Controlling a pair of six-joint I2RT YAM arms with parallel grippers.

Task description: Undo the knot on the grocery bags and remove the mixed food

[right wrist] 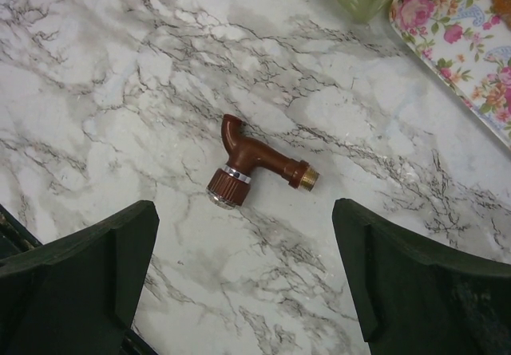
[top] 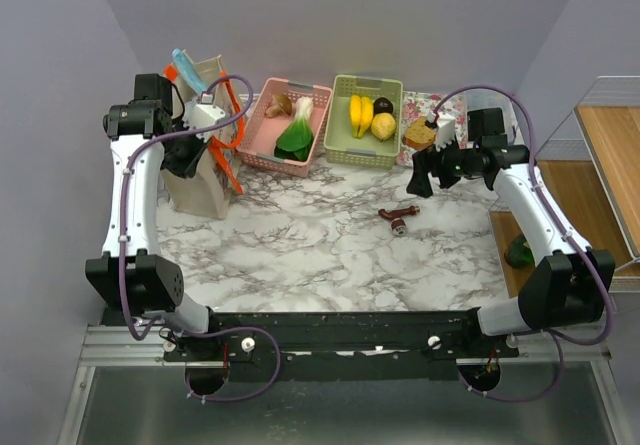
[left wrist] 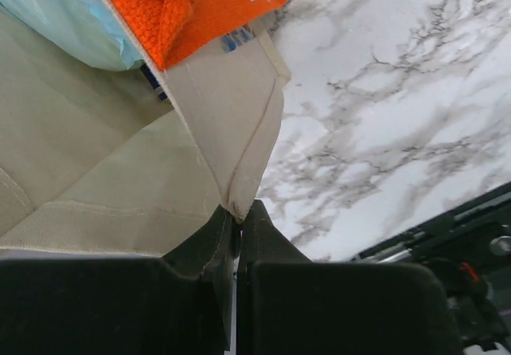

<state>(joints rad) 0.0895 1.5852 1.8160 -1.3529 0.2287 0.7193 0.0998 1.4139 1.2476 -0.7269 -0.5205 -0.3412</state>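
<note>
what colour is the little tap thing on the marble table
Reddish brown tap, silver ring, brass tip; clearest in the right wrist view.

The left gripper (left wrist: pixel 237 218) pinches a corner of the tote (left wrist: pixel 104 155). A blue bag (left wrist: pixel 56 20) and orange strap (left wrist: pixel 188 12) show up top.
</note>
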